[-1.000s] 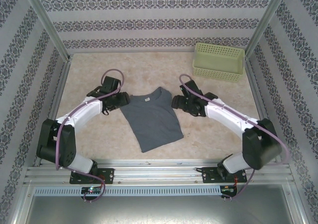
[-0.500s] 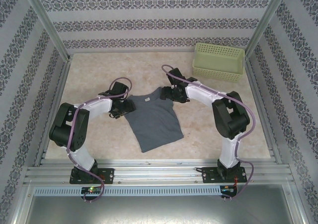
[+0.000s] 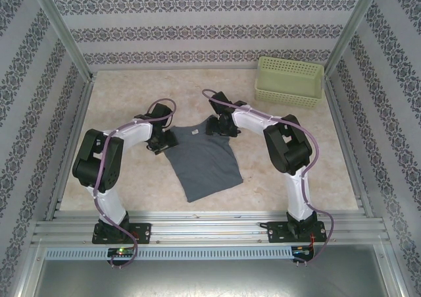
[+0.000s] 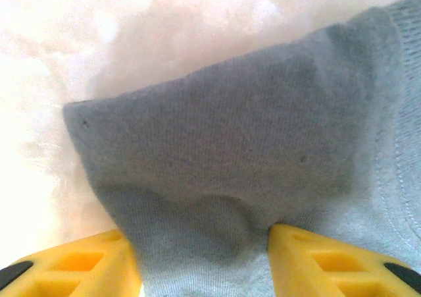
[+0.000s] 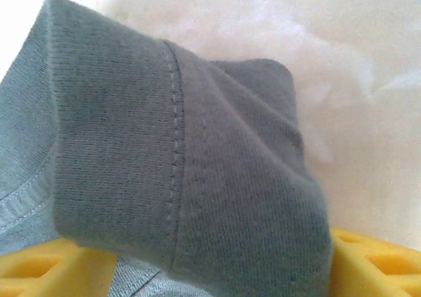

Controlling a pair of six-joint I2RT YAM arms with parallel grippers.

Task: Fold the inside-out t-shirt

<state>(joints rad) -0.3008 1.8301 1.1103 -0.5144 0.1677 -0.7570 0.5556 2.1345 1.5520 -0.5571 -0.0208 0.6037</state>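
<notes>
The slate blue-grey inside-out t-shirt [image 3: 202,157] lies flat in the middle of the table, collar towards the back, with a small white tag near the neck. My left gripper [image 3: 160,142] is down at the shirt's upper left corner. In the left wrist view its yellow fingers [image 4: 329,264] stand apart with puckered shirt cloth [image 4: 217,152] between them; the gripper [image 4: 200,257] is open. My right gripper [image 3: 214,126] sits at the upper right corner by the collar. There the seamed shirt fold [image 5: 184,145] bulges between widely spread yellow fingers [image 5: 378,264]; the gripper [image 5: 220,270] is open.
A pale yellow-green perforated basket [image 3: 289,81] stands at the back right of the table. Patterned walls and metal frame posts close in the table [image 3: 125,93] on three sides. Bare tabletop lies left, right and behind the shirt.
Both arms have swung inwards to the shirt's top. The left gripper went right onto the upper left corner; the right gripper went left and back to the corner by the collar.
</notes>
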